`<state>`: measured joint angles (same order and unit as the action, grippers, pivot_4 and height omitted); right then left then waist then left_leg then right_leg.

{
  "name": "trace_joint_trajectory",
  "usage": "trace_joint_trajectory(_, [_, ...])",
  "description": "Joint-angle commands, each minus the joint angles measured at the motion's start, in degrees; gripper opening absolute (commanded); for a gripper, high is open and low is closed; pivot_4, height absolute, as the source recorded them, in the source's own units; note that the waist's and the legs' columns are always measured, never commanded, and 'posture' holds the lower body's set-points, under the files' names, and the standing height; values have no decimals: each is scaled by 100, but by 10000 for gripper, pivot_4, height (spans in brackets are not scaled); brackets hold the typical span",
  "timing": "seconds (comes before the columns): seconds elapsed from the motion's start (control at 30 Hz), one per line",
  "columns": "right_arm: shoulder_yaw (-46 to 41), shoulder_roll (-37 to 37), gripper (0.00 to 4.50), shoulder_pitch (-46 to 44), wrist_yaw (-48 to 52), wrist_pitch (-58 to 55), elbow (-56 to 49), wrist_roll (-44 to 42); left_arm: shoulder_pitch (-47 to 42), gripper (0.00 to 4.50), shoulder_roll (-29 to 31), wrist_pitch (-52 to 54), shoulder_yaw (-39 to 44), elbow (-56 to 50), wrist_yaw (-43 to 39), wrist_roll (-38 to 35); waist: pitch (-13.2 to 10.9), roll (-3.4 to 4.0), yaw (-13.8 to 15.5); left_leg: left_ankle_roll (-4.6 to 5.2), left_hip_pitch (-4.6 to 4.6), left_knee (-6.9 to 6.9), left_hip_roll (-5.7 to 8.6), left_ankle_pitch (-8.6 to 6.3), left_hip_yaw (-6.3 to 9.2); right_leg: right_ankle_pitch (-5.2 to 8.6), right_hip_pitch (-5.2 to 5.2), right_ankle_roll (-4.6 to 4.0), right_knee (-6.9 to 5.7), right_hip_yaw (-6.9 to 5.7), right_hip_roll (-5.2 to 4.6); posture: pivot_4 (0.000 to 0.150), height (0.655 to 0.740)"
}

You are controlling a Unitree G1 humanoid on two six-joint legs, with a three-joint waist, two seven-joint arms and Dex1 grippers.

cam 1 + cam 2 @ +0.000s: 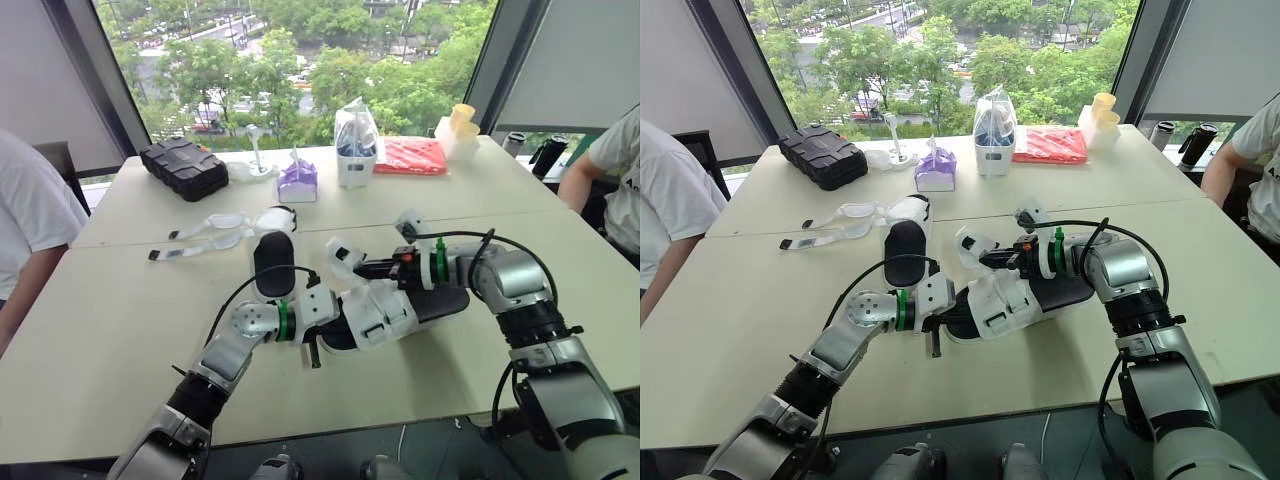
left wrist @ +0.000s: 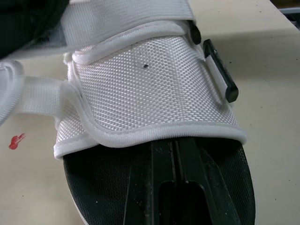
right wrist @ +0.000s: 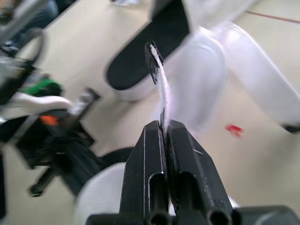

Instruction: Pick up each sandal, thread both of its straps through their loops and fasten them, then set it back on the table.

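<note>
Centre of the head view: a sandal (image 1: 385, 310) with a white, coarse-woven fabric upper, smoothly piped along its edge, over a black, finely textured footbed, lies on the pale matte table (image 1: 120, 320) between the robot's two arms. A flat black rectangular loop (image 2: 219, 70) sits at the side of the upper.

The left arm rises from the lower left of the frame, bent at the elbow. The left gripper (image 1: 322, 338) is pushed in at the sandal's open end, over the footbed and just under the lip of the upper. That claw is closed.

The right arm enters from the lower right, elbow bent, with its forearm turned level toward the centre. The right gripper (image 3: 164, 125) is pinched tight on the end of a thin white strap (image 3: 161, 89), which stands up edge-on from between the pads and carries a dark tab at its free end.

Just up and left of centre, the second sandal (image 1: 272, 262) rests flat, its long oval black footbed upward. Its white straps lie loose on the table, trailing toward the left edge. A small red mark (image 2: 16, 140) shows on the tabletop beside the held sandal.
</note>
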<state>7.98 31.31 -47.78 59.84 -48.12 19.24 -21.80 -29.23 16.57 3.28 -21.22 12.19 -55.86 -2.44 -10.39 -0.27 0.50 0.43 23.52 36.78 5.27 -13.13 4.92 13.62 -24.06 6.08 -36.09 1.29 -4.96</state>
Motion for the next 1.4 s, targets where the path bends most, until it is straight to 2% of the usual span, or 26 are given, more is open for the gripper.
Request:
trace_joint_trajectory(0.03, [-307,-15,331,-98,-165,141,-88,-33,150,0,69,92,-182,-20,-113,109,1,1,-9,0,0,0,0,0,0,0,0,0,-1,0,1,1500,7400])
trace_joint_trajectory(0.33, [-934,-82,331,-38,-631,-333,-137,-404,167,0,88,143,-200,-82,-142,95,1,2,-13,0,-1,0,0,0,1,-1,0,-1,-2,2,2,1500,7400])
trace_joint_trajectory(0.77, [-681,-262,331,356,-684,-448,-363,-429,145,0,95,137,-191,-64,-169,103,6,9,-24,0,-1,0,-2,0,1,-1,0,-1,-2,2,4,1500,7400])
trace_joint_trajectory(1.17, [-587,-498,331,-19,-671,-123,531,-130,170,0,131,149,-176,-110,-146,106,11,10,-122,1,-8,0,-2,1,0,-1,6,-1,-4,2,5,1500,7400])
trace_joint_trajectory(1.4, [-79,-450,331,62,-532,198,879,377,235,0,146,195,-164,-180,-99,104,47,9,-139,0,-21,0,-3,0,1,-1,20,-1,-5,3,7,1500,7400])
